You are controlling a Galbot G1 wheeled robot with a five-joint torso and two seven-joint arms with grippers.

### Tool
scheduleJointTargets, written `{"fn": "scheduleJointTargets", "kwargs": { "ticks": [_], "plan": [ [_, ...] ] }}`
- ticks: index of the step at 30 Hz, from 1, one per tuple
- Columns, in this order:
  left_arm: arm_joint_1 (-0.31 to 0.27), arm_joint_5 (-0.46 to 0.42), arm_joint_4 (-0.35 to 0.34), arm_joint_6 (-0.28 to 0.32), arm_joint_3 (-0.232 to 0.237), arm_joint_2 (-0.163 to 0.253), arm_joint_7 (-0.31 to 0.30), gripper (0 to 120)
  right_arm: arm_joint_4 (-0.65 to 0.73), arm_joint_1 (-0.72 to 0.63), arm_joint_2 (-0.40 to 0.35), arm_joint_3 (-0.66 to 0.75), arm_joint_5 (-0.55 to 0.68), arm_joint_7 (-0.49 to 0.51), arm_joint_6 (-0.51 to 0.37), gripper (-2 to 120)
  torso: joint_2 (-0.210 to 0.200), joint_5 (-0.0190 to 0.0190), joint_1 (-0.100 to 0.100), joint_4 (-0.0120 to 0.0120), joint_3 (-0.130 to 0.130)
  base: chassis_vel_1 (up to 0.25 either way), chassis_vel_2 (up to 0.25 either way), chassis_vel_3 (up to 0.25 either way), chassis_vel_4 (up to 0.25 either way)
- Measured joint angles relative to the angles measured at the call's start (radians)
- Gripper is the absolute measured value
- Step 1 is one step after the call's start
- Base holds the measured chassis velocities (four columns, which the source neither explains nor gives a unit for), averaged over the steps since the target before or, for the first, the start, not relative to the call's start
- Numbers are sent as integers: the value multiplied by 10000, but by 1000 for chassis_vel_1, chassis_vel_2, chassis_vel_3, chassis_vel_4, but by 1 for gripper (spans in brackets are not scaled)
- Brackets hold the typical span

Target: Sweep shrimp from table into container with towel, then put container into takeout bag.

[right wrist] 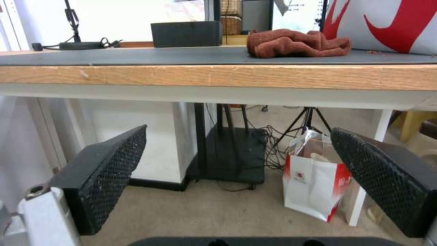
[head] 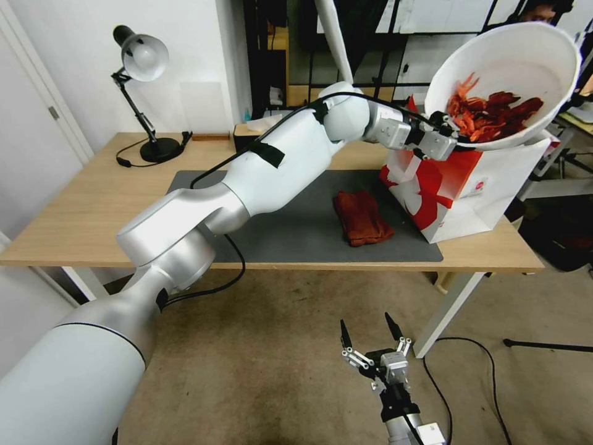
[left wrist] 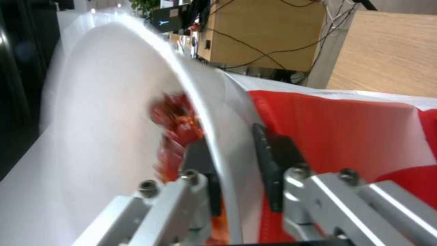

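Observation:
My left gripper (head: pixel 448 133) is shut on the rim of the white container (head: pixel 513 68), holding it tilted in the air just above the red-and-white takeout bag (head: pixel 460 185) at the table's right end. The shrimp (head: pixel 488 114) lie piled in the container's low side. In the left wrist view one finger sits inside the container (left wrist: pixel 114 112) beside the shrimp (left wrist: pixel 177 123), the other outside, with the bag (left wrist: pixel 337 133) behind. The rust-red towel (head: pixel 361 216) lies crumpled on the grey mat (head: pixel 296 235). My right gripper (head: pixel 370 337) hangs open below the table's front edge, over the floor.
The wooden table (head: pixel 80 210) carries a desk lamp (head: pixel 142 62) at the back left and a black tissue box (head: pixel 247 136) behind the mat. Under the table stand a small paper bag (right wrist: pixel 314 184) and a black stand; cables run over the carpet.

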Motion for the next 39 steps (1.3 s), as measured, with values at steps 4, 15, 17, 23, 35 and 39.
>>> {"fn": "scheduleJointTargets", "kwargs": {
  "ticks": [4, 15, 17, 23, 35, 39],
  "plan": [
    [-59, -61, 5, 96, 32, 10, -139, 35, -12, 2, -17, -1, -1, -8, 0, 100, 1, 1, 0, 0, -1, 0, 0, 0, 0],
    [-110, -429, -59, 368, 44, 181, -553, 72, -96, 84, -6, -57, -3, -25, 2, 100, 1, 0, 0, -1, 0, 0, 0, 0, 0],
    [-163, -563, -67, 511, 40, 255, -673, 85, -103, 107, 10, -82, -37, -41, -1, 100, 0, 0, 0, -1, 0, 0, 0, 0, 0],
    [-236, -1870, -138, 1497, 206, 591, -1293, 99, -121, 95, 17, -90, -83, -50, -3, 100, 0, 0, 0, 0, 0, 0, 0, 0, 0],
    [668, -7249, -1959, 6127, 631, 2184, -6107, 100, -22, 41, 3, -4, -108, -85, 40, 100, 0, -2, 0, 1, 0, 0, 0, 0, 0],
    [1702, -9006, -3188, 7177, 187, 2855, -7896, 100, 32, 6, -77, 4, -107, -88, 110, 100, 1, 0, 0, 0, -1, 0, 0, 0, 0]
  ]
}}
